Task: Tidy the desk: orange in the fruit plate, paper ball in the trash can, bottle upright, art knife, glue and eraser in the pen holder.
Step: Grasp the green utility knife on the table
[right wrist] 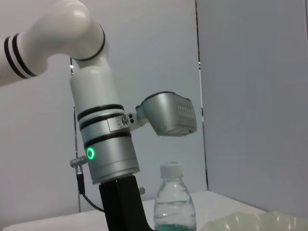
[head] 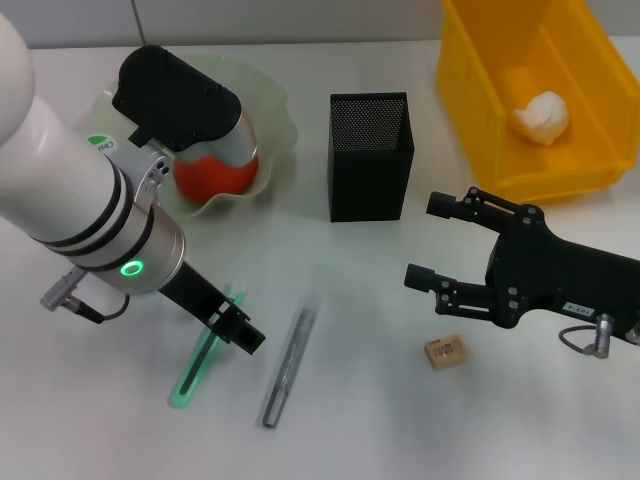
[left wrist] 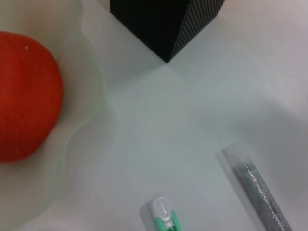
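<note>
Right, left gripper (head: 238,332) low over the desk (head: 380,420), down at the art knife (head: 200,355); its fingers sit around the upper end of the mint-green cutter, but they're open, not closed on it. Left wrist view shows only the knife's white tip (left wrist: 162,211), no fingers.

Glue (head: 288,366) lies flat just beside the knife on its right, roughly parallel, not touching. Eraser (head: 445,351) lies on the desk further right, near the right gripper (head: 430,240), which hovers with fingers spread wide, nothing between them.

Orange (head: 212,173) sits in the fruit plate (head: 270,100) at the back left, partly hidden by the left arm. Pen holder (head: 369,156) stands upright mid-desk, between plate and trash can (head: 470,90). Paper ball (head: 540,117) rests inside the yellow bin.

Bottle (right wrist: 175,204) upright in the right wrist view, next to the left arm; its label is probably below the frame edge. It isn't visible in the head view.
</note>
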`<action>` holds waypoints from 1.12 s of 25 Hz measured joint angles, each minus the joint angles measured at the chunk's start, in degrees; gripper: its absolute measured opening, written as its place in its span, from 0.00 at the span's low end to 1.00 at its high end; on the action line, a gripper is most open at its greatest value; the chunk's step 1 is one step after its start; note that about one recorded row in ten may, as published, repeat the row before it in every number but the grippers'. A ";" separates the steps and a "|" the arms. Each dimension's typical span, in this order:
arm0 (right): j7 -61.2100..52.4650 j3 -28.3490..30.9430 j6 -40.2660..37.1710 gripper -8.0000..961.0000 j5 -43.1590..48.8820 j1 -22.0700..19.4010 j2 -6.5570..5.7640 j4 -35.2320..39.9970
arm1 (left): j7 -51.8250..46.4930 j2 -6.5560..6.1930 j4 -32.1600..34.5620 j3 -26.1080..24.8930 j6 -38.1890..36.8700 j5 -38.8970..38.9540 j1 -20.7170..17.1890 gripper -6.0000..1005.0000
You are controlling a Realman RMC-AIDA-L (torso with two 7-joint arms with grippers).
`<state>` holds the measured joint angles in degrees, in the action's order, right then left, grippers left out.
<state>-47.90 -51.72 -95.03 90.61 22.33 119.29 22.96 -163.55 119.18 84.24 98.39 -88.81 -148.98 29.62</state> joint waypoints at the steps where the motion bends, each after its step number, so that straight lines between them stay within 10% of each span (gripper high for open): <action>1: 0.00 0.00 0.00 0.86 0.00 0.00 0.00 0.00 | 0.00 0.00 0.00 0.00 0.00 0.00 0.00 0.70; 28: 0.00 0.13 0.38 0.86 0.01 -0.01 -0.02 -0.02 | 0.78 0.00 -2.80 -0.21 1.28 -0.60 1.42 0.70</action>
<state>-47.90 -51.59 -94.66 90.61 22.33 119.26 22.94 -162.77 119.18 81.44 98.18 -87.53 -149.58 31.04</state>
